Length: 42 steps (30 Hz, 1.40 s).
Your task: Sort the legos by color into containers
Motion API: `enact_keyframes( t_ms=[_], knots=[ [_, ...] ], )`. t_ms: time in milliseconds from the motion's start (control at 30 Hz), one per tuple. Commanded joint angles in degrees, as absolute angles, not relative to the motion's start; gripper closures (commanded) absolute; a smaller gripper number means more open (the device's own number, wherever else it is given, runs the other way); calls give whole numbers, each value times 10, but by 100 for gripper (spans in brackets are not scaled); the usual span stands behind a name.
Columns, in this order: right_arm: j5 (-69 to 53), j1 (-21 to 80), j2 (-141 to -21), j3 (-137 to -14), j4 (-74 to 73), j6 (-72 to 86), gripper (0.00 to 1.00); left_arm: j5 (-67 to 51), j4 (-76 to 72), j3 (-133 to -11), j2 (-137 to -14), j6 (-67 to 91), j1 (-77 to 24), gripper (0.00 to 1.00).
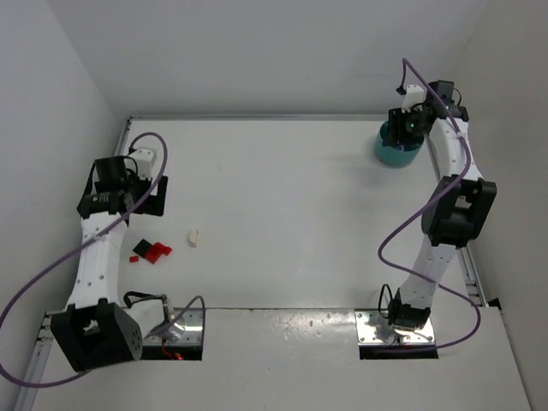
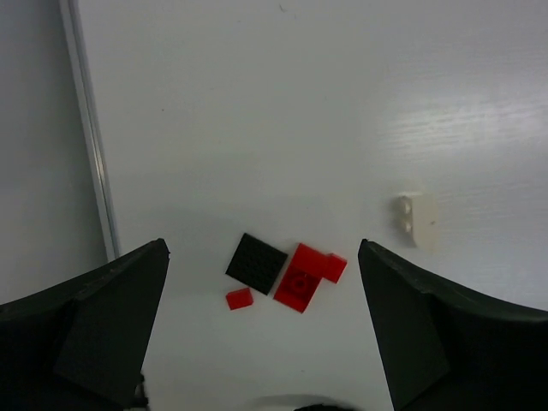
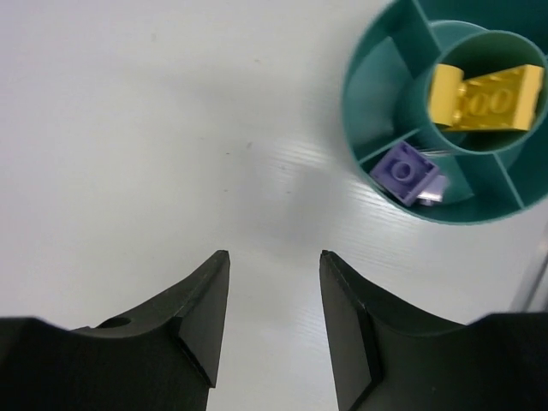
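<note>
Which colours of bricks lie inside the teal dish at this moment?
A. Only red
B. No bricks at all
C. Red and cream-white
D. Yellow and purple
D: the right wrist view shows yellow bricks in the round middle compartment of the teal dish and a purple brick in one wedge beside it.

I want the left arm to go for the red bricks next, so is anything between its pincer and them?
Nothing visible does. The left pincer is open over the table, and the red bricks lie uncovered below it. A black plate lies close beside them, and a cream brick farther off.
</note>
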State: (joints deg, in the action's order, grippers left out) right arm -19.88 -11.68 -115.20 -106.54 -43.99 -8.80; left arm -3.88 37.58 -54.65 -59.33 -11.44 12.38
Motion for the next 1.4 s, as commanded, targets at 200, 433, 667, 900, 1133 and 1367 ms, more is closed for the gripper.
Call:
enact_keyframes(
  t_ms=[200, 433, 667, 900, 1133, 1367],
  knots=[
    [-268, -100, -1136, -1025, -423, -82, 53, -128, 619, -566, -719, -460, 183, 10],
    [-273, -100, -1130, -998, -410, -82, 53, -54, 484, -424, -681, -445, 155, 13],
    [-273, -100, -1120, -976, -405, -82, 53, -28, 397, -402, -761, -403, 134, 19],
    [-273, -100, -1109, -970, -405, -87, 53, -21, 345, -418, -832, -379, 134, 24],
    [-279, -100, -1104, -960, -405, -87, 53, -39, 331, -429, -857, -379, 134, 58],
    [-403, -87, -1093, -920, -422, -46, 53, -153, 356, -461, -765, -393, 134, 70]
  ],
)
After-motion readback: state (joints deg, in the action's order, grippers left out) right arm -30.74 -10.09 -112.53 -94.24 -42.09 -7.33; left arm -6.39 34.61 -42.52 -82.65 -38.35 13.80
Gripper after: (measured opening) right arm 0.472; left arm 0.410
